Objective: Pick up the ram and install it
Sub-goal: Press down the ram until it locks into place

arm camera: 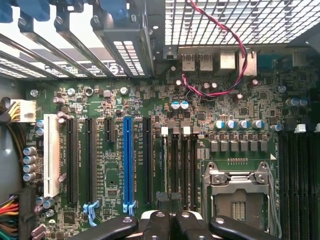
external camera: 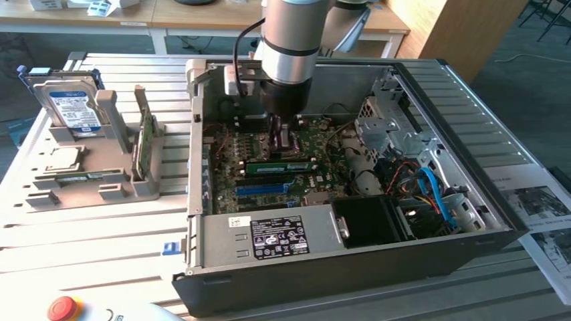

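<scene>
The gripper [external camera: 283, 134] hangs inside the open case [external camera: 464, 234], low over the motherboard [external camera: 303, 157] near its back edge, fingers [arm camera: 175, 225] pressed together with nothing between them. The ram [external camera: 280, 165] lies seated in a slot mid-board, just in front of the gripper. A spare card [external camera: 141, 144] stands in the holder [external camera: 89, 184] on the tabletop's left side in the exterior view.
</scene>
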`<state>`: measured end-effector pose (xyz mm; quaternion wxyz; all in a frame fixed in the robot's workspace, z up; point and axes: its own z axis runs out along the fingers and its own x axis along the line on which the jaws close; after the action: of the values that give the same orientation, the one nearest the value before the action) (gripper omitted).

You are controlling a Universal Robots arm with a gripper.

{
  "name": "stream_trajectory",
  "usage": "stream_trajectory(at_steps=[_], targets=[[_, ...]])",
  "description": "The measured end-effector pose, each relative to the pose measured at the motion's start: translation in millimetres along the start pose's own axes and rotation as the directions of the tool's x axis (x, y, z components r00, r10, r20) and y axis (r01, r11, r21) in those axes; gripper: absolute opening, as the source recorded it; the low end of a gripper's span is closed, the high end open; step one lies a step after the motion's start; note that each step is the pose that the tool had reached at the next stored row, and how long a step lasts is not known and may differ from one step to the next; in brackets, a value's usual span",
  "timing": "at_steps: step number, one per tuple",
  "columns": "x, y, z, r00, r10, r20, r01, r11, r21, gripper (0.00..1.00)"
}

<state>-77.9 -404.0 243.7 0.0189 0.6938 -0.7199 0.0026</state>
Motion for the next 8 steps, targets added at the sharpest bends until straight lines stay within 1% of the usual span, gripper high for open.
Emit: stream_trajectory(at_steps=[8], targets=[[-0.1, 0.4, 3.8, 1.0, 0.0, 0.0001, 0.0, 1.0, 0.0, 0.1]])
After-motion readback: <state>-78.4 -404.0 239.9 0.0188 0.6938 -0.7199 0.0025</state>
